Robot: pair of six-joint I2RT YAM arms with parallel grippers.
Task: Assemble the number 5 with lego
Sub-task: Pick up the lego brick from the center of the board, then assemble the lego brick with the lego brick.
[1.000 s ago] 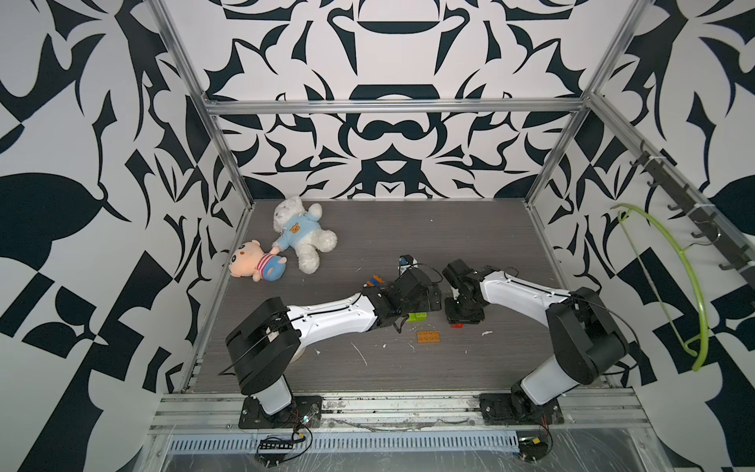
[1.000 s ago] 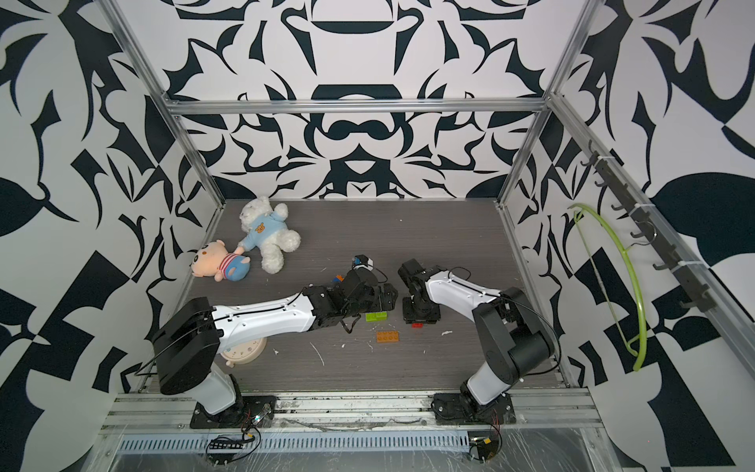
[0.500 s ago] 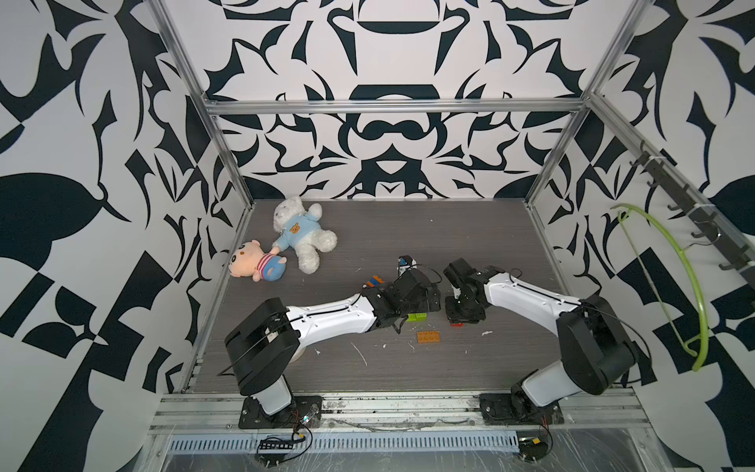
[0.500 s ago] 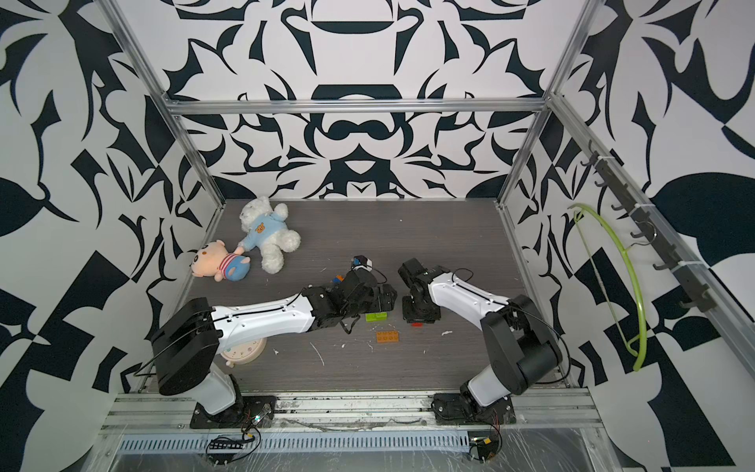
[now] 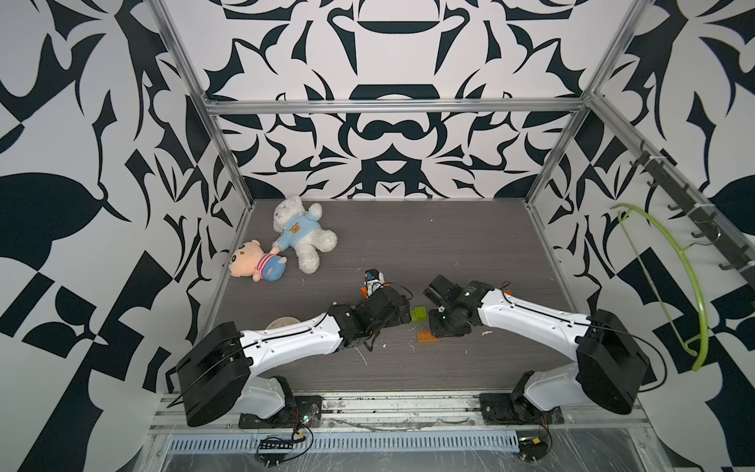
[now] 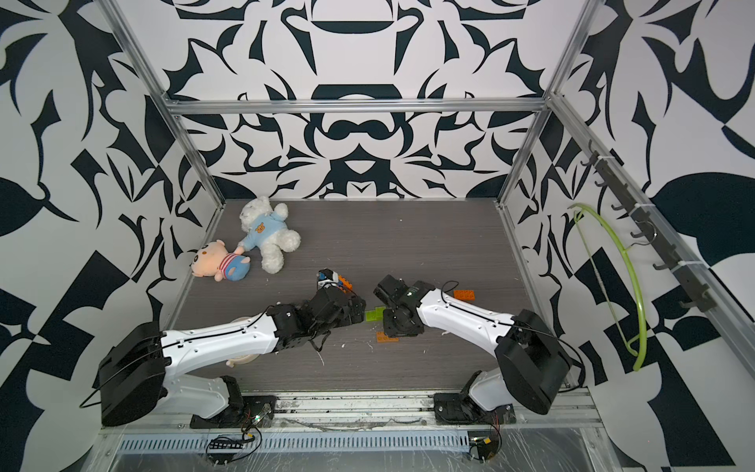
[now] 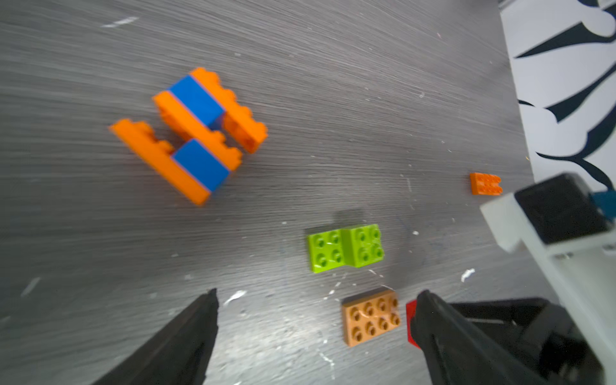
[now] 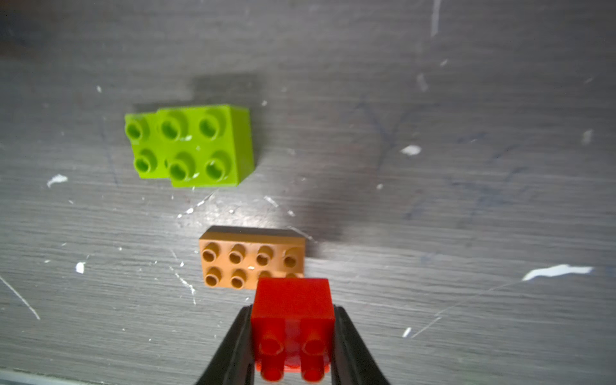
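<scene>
Right gripper [image 8: 293,311]: narrow, its two black jaws clamped on opposite sides of the red brick [image 8: 292,298].
Red brick: carried with its studs turned toward the right wrist camera. In that view it overlaps the near edge of the brown brick [image 8: 246,258]; whether they touch cannot be told.
Left gripper [image 7: 316,296]: jaws spread wide, nothing between them, low over the table [image 5: 449,245].
Brown brick: a flat eight-stud piece, studs up, just beside the left gripper's far finger in the left wrist view.
Lime green bricks [image 7: 345,248]: two pieces side by side, touching, studs up. They lie near the brown brick and, in both top views, between the two grippers.
Orange-and-blue assembly [image 7: 196,133]: three orange bars linked by two blue squares in a stepped figure, lying on the table beyond the left gripper.
Loose orange brick [image 6: 464,294]: alone, studs up, behind the right arm and near the side wall.
Plush toys [image 5: 300,235]: a white bear and a pink doll at the far left corner, well apart from the bricks.
</scene>
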